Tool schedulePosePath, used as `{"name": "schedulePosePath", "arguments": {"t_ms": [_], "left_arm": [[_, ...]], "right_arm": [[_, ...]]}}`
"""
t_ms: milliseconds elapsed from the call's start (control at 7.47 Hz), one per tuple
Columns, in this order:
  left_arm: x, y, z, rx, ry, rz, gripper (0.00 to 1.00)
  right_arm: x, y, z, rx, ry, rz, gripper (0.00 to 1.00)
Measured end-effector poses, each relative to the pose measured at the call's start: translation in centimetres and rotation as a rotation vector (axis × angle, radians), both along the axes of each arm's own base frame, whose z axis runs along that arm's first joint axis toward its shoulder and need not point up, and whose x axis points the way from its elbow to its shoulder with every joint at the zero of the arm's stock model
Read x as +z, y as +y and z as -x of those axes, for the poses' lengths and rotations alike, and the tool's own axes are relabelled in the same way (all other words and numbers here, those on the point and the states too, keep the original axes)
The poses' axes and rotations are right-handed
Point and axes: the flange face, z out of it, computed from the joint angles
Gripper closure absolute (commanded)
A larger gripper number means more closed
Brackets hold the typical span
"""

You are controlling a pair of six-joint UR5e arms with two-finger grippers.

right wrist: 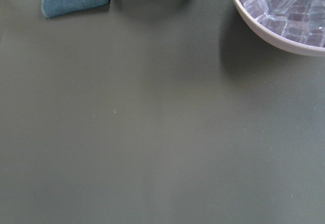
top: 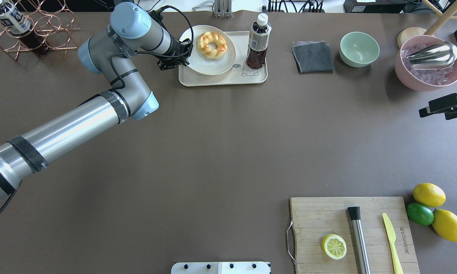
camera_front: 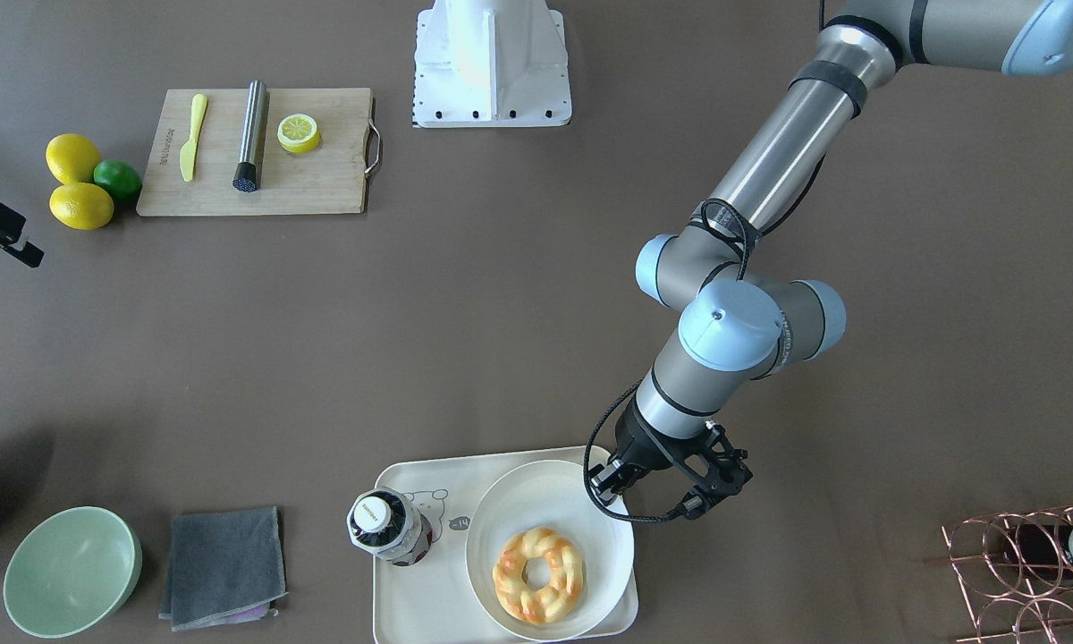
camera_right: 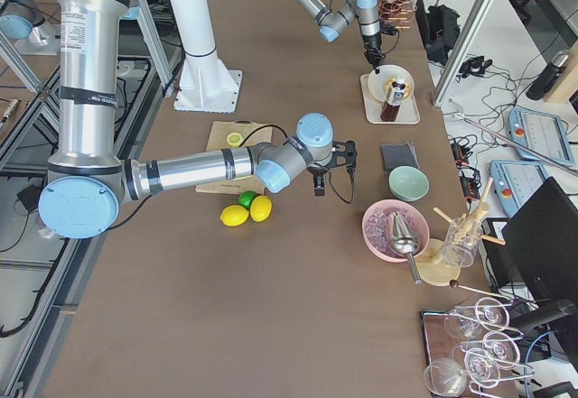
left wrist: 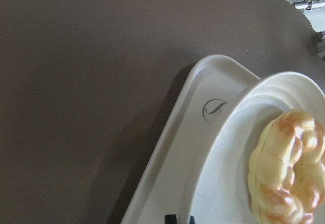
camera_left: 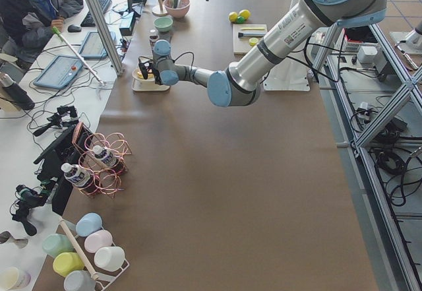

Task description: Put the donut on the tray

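Overhead exterior — donut (top: 211,45) flat (hole up)

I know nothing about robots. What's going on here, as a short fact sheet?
Goal item: donut, lying in bowl
Bowl's place: on tray, beside bottle
Left arm: left gripper at bowl's rim, fingertips close together, seemingly pinching it
Right arm: right gripper far off, near ice bowl; open
Status: donut rests on tray, inside bowl
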Motion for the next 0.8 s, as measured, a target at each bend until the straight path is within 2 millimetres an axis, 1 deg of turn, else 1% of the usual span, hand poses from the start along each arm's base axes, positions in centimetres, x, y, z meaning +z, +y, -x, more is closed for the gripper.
{"name": "schedulePosePath", "arguments": {"t_ms": [134, 268, 402, 670, 804], "left_arm": [[-0.1, 0.1, -0.2, 0.003, 0.004, -0.004, 0.77], [-0.2, 0.2, -0.3, 0.005, 0.006, -0.006, 0.31], [-0.2, 0.3, -0.4, 0.006, 0.008, -0.008, 0.09], [-0.2, 0.6, -0.7, 0.013, 0.008, -0.020, 0.09], [-0.7, 0.7, -0.6, 0.015, 0.015, -0.028, 0.09]], "right_arm": [[0.2, 0.1, -0.1, -0.001, 0.001, -0.002, 0.00], [0.5, 0.3, -0.3, -0.002, 0.004, 0.000, 0.00], [1.1, 0.7, -0.7, -0.007, 0.010, -0.004, 0.00], [2.0, 1.2, -1.6, -0.007, 0.020, -0.012, 0.00], [2.3, 1.3, -1.9, -0.007, 0.023, -0.015, 0.00]]}}
